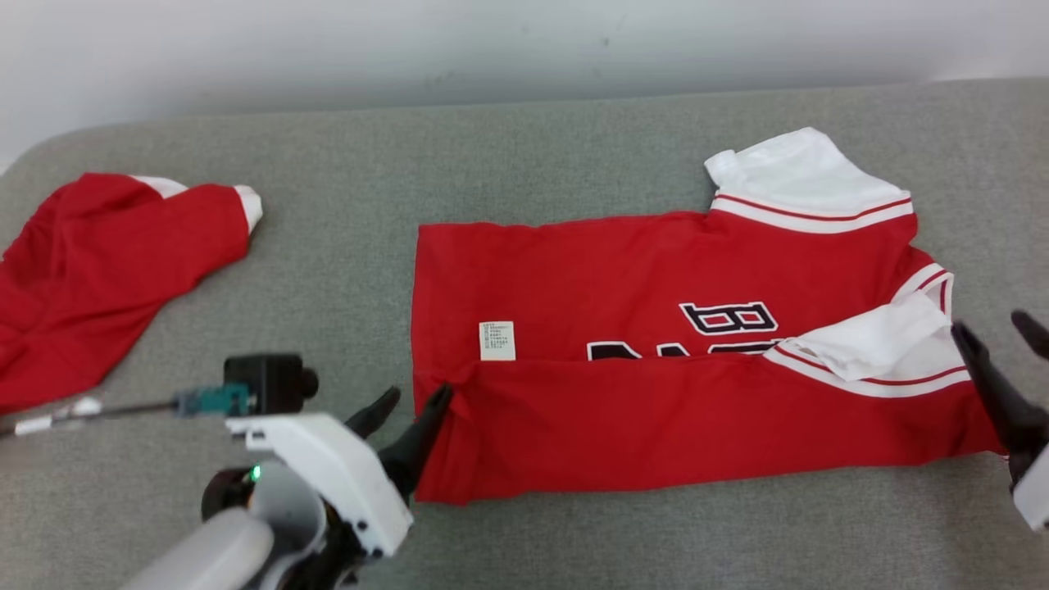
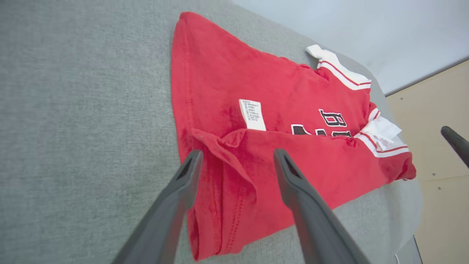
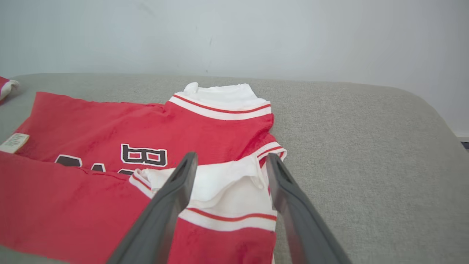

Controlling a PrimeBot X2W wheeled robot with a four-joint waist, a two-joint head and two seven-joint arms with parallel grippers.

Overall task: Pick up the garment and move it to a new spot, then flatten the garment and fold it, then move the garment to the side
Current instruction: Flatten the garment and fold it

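Note:
The garment (image 1: 656, 279) is a red jersey with white sleeves and black letters, lying flat on the grey padded table (image 1: 344, 238). Its near long edge is folded up over the middle, just below a white care label (image 1: 497, 340). My left gripper (image 1: 420, 393) stands open at the hem's left end. In the left wrist view its fingers (image 2: 237, 153) straddle the folded corner of the garment (image 2: 227, 73). My right gripper (image 1: 990, 322) stands open at the sleeve end. In the right wrist view its fingers (image 3: 231, 156) flank the near white sleeve of the garment (image 3: 91, 124).
A second red garment (image 1: 98, 262) lies crumpled at the table's far left, its cuff also in the right wrist view (image 3: 5, 86). A pale wall (image 1: 524, 49) runs behind the table. Beige floor (image 2: 432, 154) lies beyond the table's right end.

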